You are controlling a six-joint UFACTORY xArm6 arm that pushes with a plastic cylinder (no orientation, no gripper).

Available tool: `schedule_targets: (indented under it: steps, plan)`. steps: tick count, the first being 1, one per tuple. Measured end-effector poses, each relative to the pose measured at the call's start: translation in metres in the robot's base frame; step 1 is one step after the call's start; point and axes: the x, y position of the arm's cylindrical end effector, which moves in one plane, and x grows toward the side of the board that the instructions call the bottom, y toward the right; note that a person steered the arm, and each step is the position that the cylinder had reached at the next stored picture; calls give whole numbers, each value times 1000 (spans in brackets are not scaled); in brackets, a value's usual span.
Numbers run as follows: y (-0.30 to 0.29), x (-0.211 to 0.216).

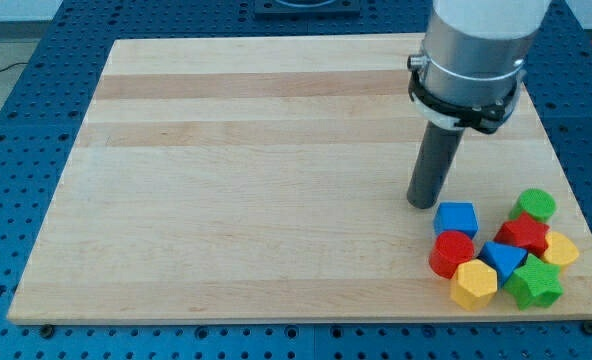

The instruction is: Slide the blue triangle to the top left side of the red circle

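- The desk (276,180) is a pale wooden board on a blue perforated base; most of it lies bare, and every block sits crowded in its near right corner.
- The arm (473,60) comes down from the far right, a wide grey cylinder with a black collar, narrowing to a dark rod.
- The arm carries no pincer, so nothing is grasped or clenched; it can only push with the rod's end.
- The tip (421,205) rests on the desk just left of and slightly beyond the blue cube (457,218), near it, though contact cannot be told.
- The red circle (451,253) sits at the left edge of the cluster, directly nearer than the blue cube.
- The blue triangle (502,258) lies in the middle of the cluster, to the right of the red circle, hemmed in by a red star-like block (522,233), a green star-like block (535,284) and a yellow hexagon (474,284).
- A green block (535,205) and a yellow block (561,250) sit at the far right of the heap.
- Judging from this packing, the triangle probably has to be worked free before it can go to the circle's far left side, and its neighbours are likely to shift too.
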Motion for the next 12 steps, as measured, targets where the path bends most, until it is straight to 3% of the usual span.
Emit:
schedule_targets:
  steps: [1,2,3,4,6,7,9,10,12]
  plan:
    - [-1,-44]
    - [52,-104]
    - [161,-123]
    - [220,-119]
    - [220,-115]
    - [220,-100]
    - [220,67]
    - [214,119]
    - [124,113]
